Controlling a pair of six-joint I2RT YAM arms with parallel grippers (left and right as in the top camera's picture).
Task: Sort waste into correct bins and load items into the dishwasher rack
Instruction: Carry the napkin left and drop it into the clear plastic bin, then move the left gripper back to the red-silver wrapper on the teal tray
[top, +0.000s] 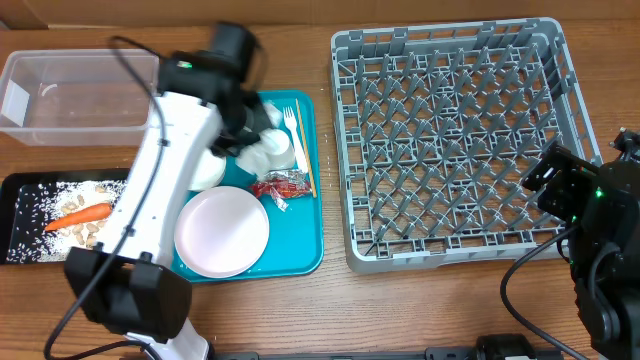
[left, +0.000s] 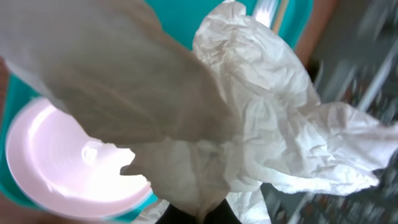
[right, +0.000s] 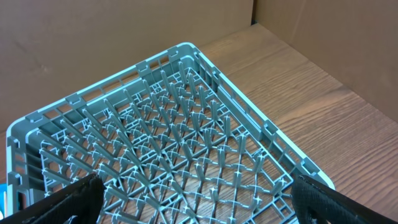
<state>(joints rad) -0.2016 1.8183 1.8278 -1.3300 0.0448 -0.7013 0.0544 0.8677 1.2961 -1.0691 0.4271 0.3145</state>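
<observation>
Napkin (left: 267, 124), crumpled and white, hangs pinched in the closed left gripper (top: 238, 125) above the teal tray (top: 300, 235), with the pink plate (left: 56, 168) below it. The right gripper (right: 193, 211) stands wide open and empty over the right edge of the grey rack (right: 180, 143). Step in hand looks like waste sorting, napkin lifted but not yet binned; next move probably calls for a swing left to the clear tub (top: 80, 100), since the black tray (top: 20, 225) holds rice (top: 50, 190) and carrot (top: 80, 213), then a release well inside the tub's walls.
</observation>
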